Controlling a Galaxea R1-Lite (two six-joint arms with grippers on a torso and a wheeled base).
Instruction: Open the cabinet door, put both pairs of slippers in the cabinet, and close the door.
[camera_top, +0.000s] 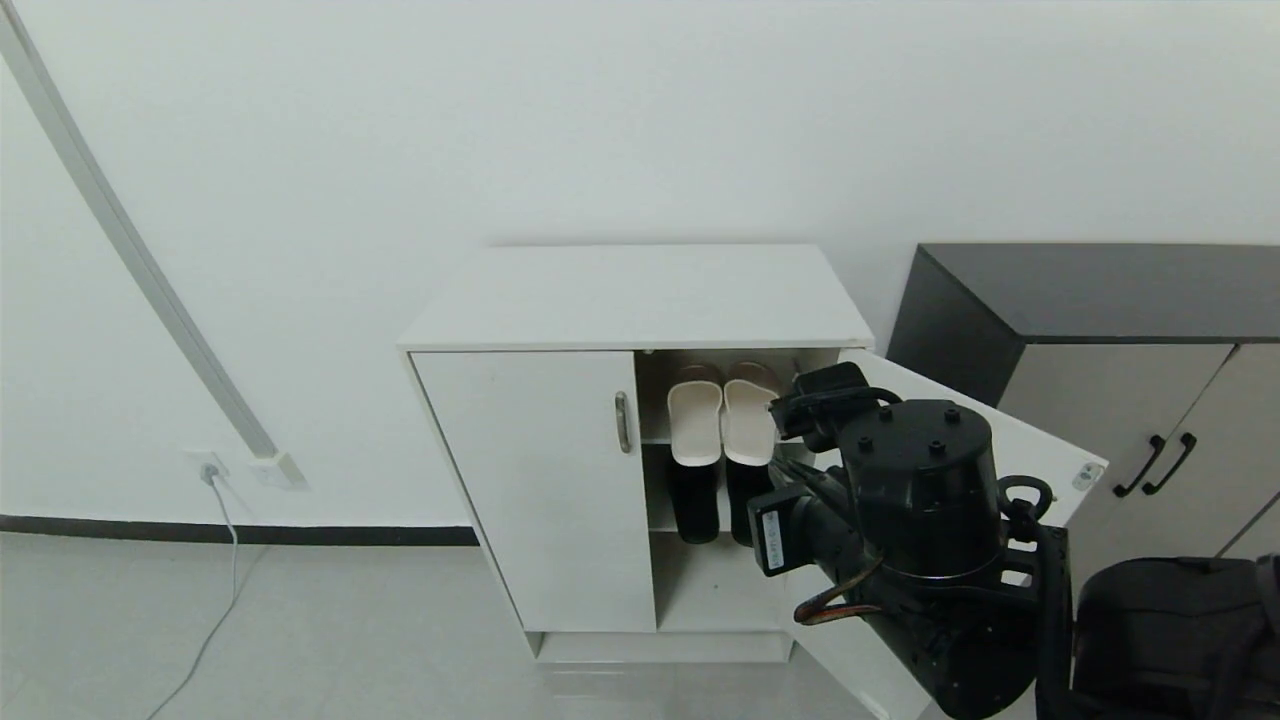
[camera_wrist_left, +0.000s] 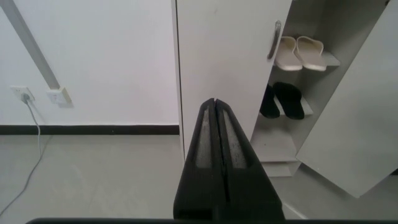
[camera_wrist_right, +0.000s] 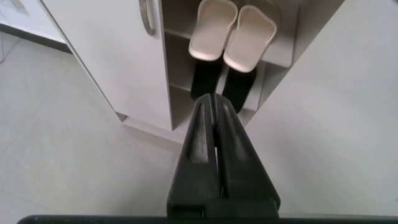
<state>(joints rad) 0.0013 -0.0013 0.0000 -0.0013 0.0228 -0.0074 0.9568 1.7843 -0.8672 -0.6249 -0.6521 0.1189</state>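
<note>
White cabinet (camera_top: 640, 300) sits center of the head view, against the wall. Its right door (camera_top: 1040, 440) is swung open toward the lower right. The left door (camera_top: 530, 480) is closed, with a metal handle (camera_top: 622, 422) at its inner edge. Both pairs are inside. White slippers (camera_top: 722, 420) lie side by side on the upper shelf, and black slippers (camera_top: 695, 500) are on the shelf just below. The right arm (camera_top: 915, 500) is at lower right of the frame, in front of the open door. The left gripper (camera_wrist_left: 214, 104) has its fingers pressed together, holding nothing, and is aimed at the cabinet front. The right gripper (camera_wrist_right: 215, 98) is also closed and empty, pointing at the open shelves. A dark cabinet (camera_top: 1100, 290) is at right and a wall socket (camera_top: 208, 466) at lower left.
</note>
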